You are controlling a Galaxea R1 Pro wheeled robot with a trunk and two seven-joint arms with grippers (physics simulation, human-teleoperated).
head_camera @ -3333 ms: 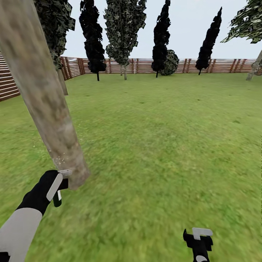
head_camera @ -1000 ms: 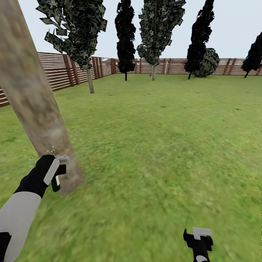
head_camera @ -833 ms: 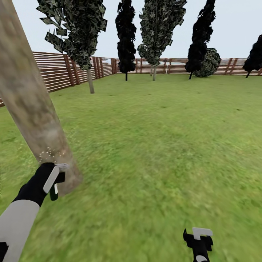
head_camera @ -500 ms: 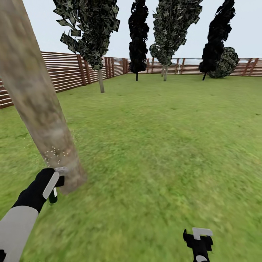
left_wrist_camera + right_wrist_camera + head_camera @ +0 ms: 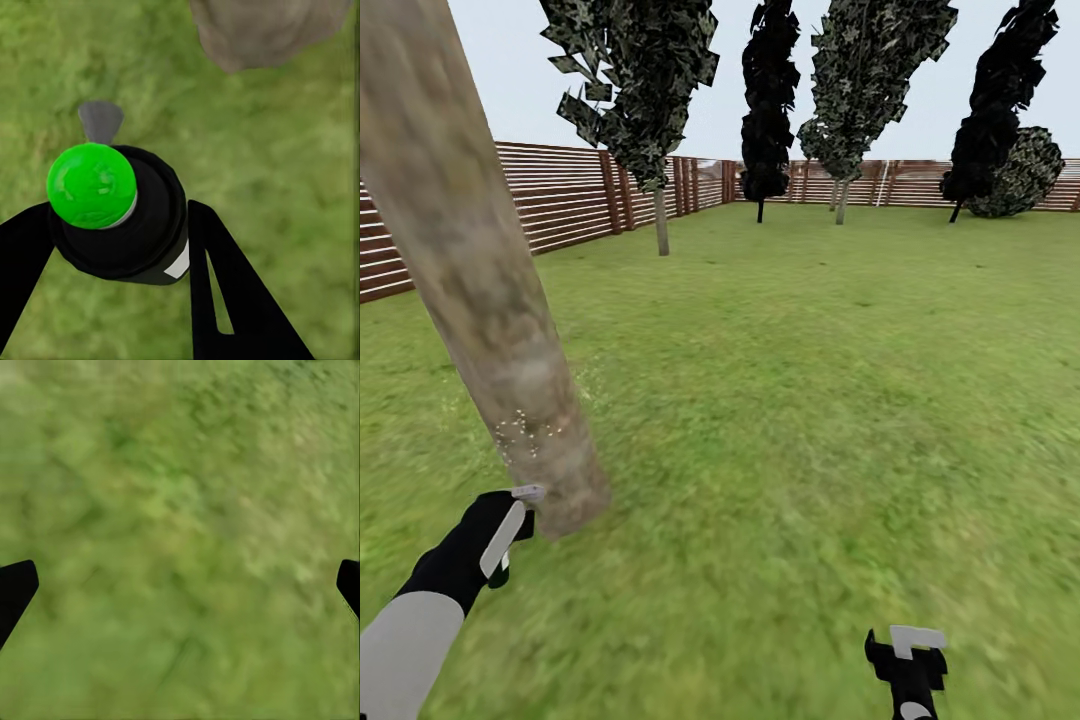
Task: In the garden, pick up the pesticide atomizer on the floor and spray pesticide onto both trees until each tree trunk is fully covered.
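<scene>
This is an outdoor garden, a simulated one. A wide green lawn (image 5: 810, 400) runs back to a reddish-brown fence (image 5: 570, 195) of horizontal wooden slats that rings it. Dark narrow columnar trees (image 5: 770, 100) stand along the far edge under a pale sky, and a thick mottled grey-brown tree trunk (image 5: 480, 280) rises close by from the grass.
</scene>
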